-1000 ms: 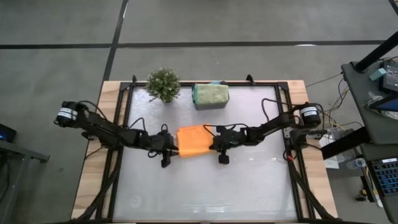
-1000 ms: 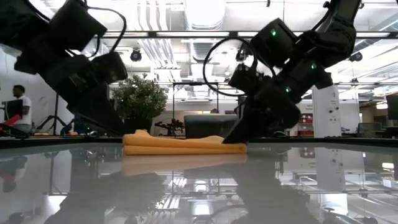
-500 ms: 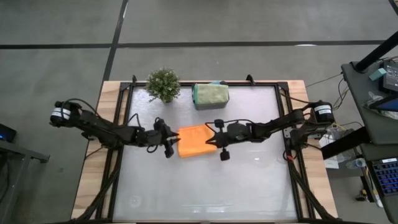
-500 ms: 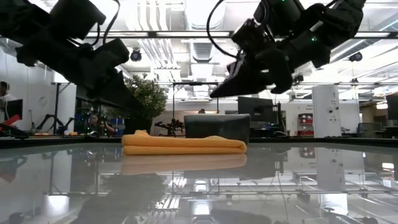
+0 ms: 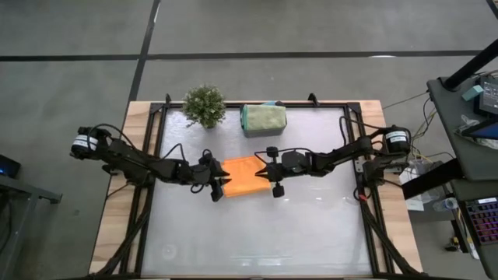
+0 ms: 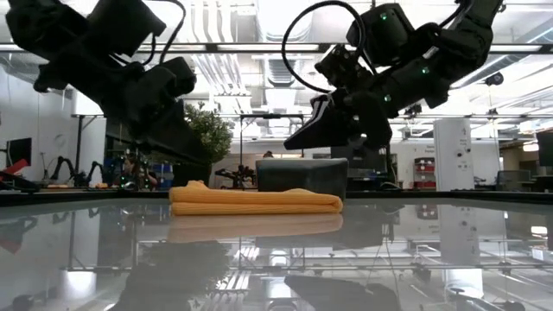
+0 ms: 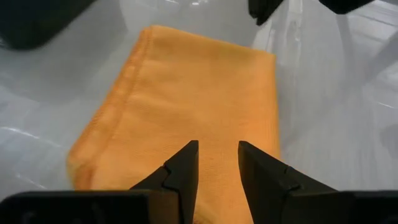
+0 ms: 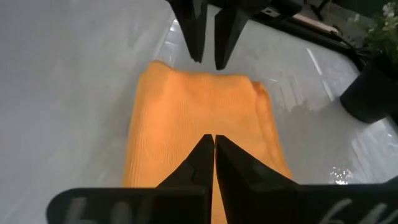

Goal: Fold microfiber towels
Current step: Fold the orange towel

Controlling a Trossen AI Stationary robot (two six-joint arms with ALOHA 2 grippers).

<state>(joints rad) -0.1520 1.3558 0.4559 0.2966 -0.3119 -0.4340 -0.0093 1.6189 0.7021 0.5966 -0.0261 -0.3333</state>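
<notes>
Overhead, table-level, two wrist views

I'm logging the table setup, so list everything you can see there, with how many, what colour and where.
orange towel: one, orange, folded flat at the table's middle, between the two grippers.
green towel: one, light green, folded, on top of the bin at the far edge.
bin: one, grey, far edge, beside the plant; a bit of teal shows at its far edge.
potted plant: one, green, far edge, left of the bin.
table: one, glossy white top with a wooden border.
left gripper: one, dark, above the orange towel's left edge, jaws slightly apart, holding nothing.
right gripper: one, dark, above the towel's right edge, jaws shut, holding nothing.
</notes>
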